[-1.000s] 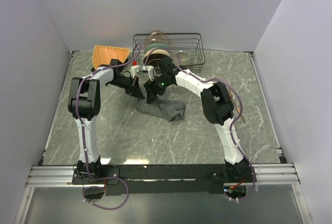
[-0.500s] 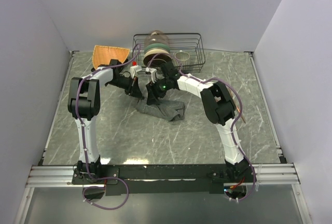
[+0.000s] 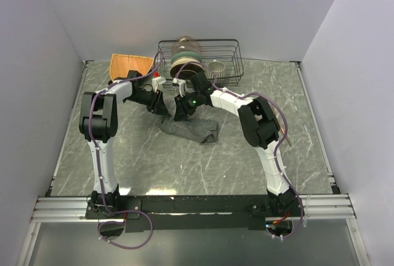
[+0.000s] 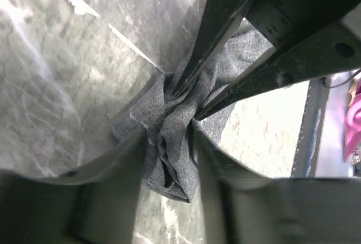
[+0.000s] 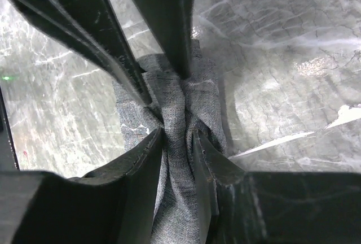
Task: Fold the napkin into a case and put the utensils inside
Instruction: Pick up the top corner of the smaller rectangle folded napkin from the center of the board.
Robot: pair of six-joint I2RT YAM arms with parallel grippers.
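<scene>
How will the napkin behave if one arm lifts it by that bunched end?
Likely floppy: the napkin lies in a folded strip on the table and folds into deep creases where the right fingers pinch it, so it should drape rather than hold shape. It is probably light, since the cloth looks thin. The matte weave suggests it won't slip easily from a pinch.

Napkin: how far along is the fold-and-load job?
Done: part of the fold. The napkin is a folded strip on the table, bunched at one end. In hand: the right hand pinches one bunched ridge, and the left hand straddles the same ridge, fingers parted. To do: the rest of the fold, then the utensils, which lie at the right of the table.
</scene>
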